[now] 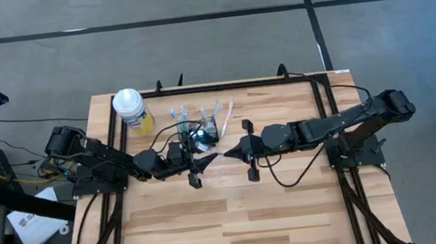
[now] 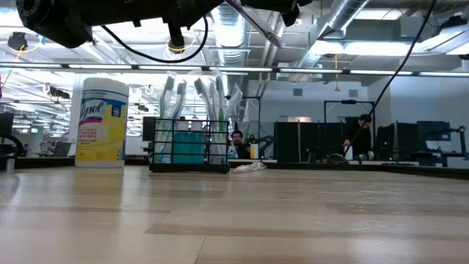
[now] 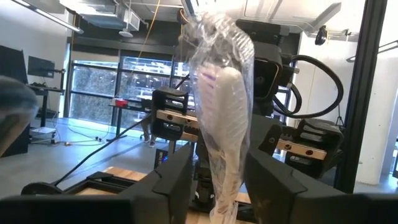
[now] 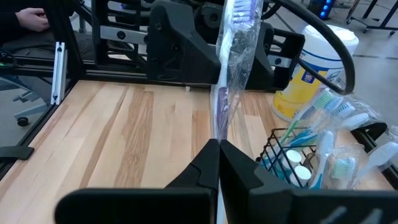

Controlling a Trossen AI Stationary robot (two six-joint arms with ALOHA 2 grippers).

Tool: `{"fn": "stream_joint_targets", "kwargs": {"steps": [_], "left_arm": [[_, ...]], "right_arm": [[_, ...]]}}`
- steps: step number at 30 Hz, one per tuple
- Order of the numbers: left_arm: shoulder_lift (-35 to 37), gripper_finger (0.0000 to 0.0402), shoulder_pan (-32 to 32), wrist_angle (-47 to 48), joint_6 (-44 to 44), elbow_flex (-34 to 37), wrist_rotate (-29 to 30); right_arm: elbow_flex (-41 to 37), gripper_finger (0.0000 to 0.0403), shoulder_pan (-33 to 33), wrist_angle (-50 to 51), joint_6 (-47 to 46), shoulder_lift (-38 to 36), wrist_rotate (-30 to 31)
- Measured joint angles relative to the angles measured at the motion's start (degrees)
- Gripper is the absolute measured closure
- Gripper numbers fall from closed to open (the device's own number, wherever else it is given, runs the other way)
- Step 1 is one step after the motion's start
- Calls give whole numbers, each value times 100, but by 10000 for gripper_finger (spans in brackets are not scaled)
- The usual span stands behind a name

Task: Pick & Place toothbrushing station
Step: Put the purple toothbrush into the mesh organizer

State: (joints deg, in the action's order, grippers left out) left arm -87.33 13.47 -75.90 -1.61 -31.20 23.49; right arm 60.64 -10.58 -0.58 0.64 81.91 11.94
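With our right gripper clamped on a wrapped toothbrush and our left gripper parted around its other end, we should seat the left squarely before carrying it to the caddy just behind.

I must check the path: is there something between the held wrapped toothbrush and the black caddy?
Nothing visible blocks it. The wrapped toothbrush sits in the right gripper, and the caddy stands close beside it, already holding other toothbrushes.
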Motion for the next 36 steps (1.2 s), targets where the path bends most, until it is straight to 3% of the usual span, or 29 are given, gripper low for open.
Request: {"fn": "stream_joint_targets", "kwargs": {"steps": [12, 23, 36], "left_arm": [[2, 388, 0, 0, 7, 0, 2], [7, 394, 4, 35, -11, 0, 2], [17, 394, 9, 386, -16, 2, 306]], "right_arm": [[0, 403, 98, 13, -2, -2, 9], [0, 394, 100, 40, -63, -7, -2], [0, 283, 327, 377, -210, -7, -8]]}}
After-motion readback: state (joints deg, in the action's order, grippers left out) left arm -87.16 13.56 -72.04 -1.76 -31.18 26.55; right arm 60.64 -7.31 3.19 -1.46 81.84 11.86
